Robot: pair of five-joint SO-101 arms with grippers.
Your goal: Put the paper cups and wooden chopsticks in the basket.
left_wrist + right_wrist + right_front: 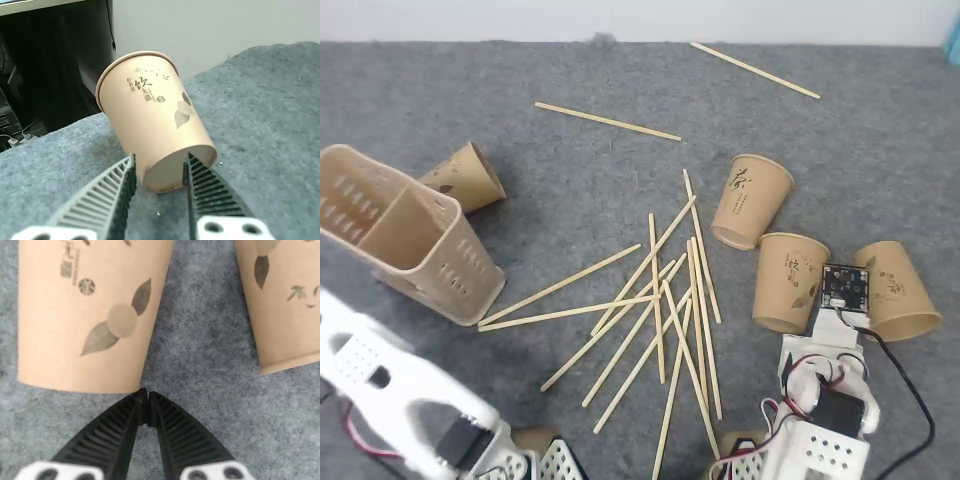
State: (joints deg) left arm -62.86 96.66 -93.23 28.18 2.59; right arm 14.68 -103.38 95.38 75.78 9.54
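Presently, left gripper (160,157) fingers spread beside the toppled brown paper cup (150,110), right gripper (148,392) fingers pressed together; off-centre closing could roll it away.

Grey felt mat (880,120) laid across the table, pale wall (620,18) set behind, dark recess (45,75) strung with cables (15,137)

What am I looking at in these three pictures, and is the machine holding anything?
These are two small white robot arms, the left arm and the right arm, at a grey-carpeted table. One picture looks down from above; the others come from a camera on each wrist. On the table lie paper cups, scattered chopsticks and a basket. The left arm's fingers are open before a cup. The right arm's fingers are shut between two cups, holding nothing.
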